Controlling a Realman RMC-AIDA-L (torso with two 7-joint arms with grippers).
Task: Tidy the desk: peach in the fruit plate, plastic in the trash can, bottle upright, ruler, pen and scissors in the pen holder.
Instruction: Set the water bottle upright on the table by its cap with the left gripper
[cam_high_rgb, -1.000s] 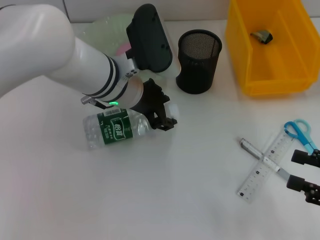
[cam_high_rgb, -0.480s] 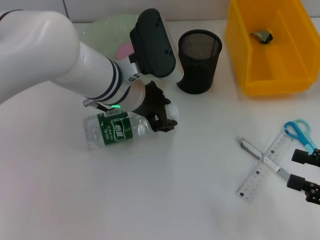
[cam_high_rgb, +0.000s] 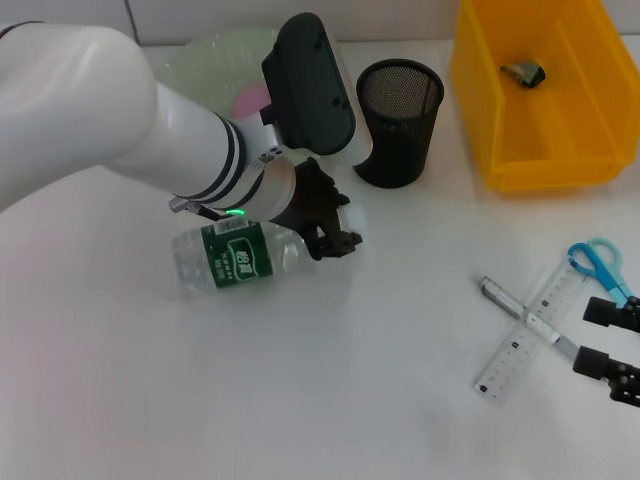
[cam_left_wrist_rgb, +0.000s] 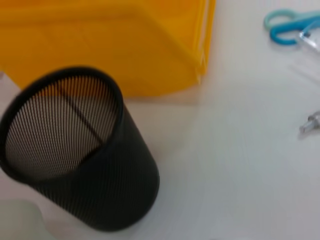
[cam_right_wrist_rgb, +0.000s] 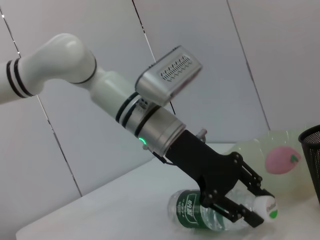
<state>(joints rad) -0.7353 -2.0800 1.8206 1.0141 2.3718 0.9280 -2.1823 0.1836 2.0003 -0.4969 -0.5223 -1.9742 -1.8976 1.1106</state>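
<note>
The clear bottle (cam_high_rgb: 232, 260) with a green label lies on its side at table centre-left. My left gripper (cam_high_rgb: 335, 232) is shut on its neck by the white cap; the right wrist view shows the same grip (cam_right_wrist_rgb: 248, 209) on the bottle (cam_right_wrist_rgb: 200, 216). The pink peach (cam_high_rgb: 250, 98) rests in the pale green fruit plate (cam_high_rgb: 200, 62). A dark piece of plastic (cam_high_rgb: 525, 72) lies in the yellow trash can (cam_high_rgb: 545, 150). Ruler (cam_high_rgb: 528, 335), pen (cam_high_rgb: 520, 312) and blue scissors (cam_high_rgb: 600, 262) lie at the right, with my right gripper (cam_high_rgb: 610, 342) open beside them.
The black mesh pen holder (cam_high_rgb: 400, 122) stands upright between the plate and the trash can, close behind my left wrist. In the left wrist view the pen holder (cam_left_wrist_rgb: 80, 165) looks to have nothing in it, with the trash can (cam_left_wrist_rgb: 105, 45) behind.
My left gripper has nudged the bottle's neck end slightly right and up. The right arm, ruler, pen and scissors have not moved.
</note>
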